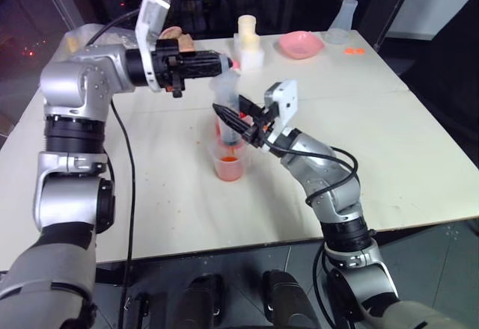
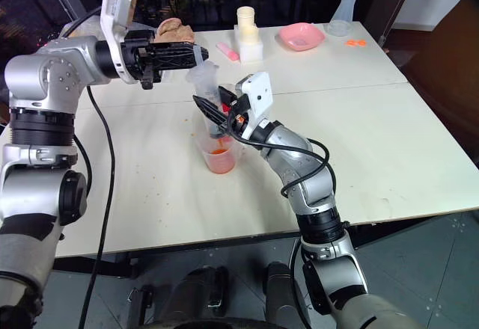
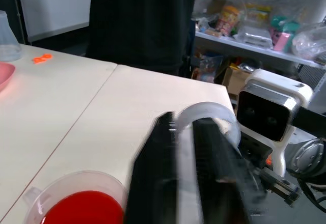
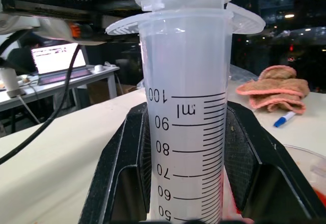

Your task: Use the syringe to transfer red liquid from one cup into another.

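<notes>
The syringe (image 1: 227, 93) stands upright over the two cups in mid-table. My right gripper (image 1: 228, 122) is shut on its clear scaled barrel (image 4: 186, 107). The white plunger is pushed down to the barrel's flange. My left gripper (image 1: 224, 67) reaches in level from the left at plunger height. Its blurred fingers (image 3: 153, 173) stand apart on either side of the plunger's top (image 3: 206, 114). The small cup (image 1: 230, 166) sits under the syringe with a little red liquid (image 1: 229, 172) at its bottom. Behind it, the wider beaker (image 3: 81, 174) holds much more red liquid (image 3: 84, 208).
At the table's far side are a pink bowl (image 1: 299, 43), a clear conical flask (image 1: 346, 19), a white and yellow container (image 1: 248, 41), a pink marker (image 2: 228, 51) and a cloth (image 2: 174, 28). Small orange bits (image 1: 354, 50) lie far right. Red drips dot the table beside the cups.
</notes>
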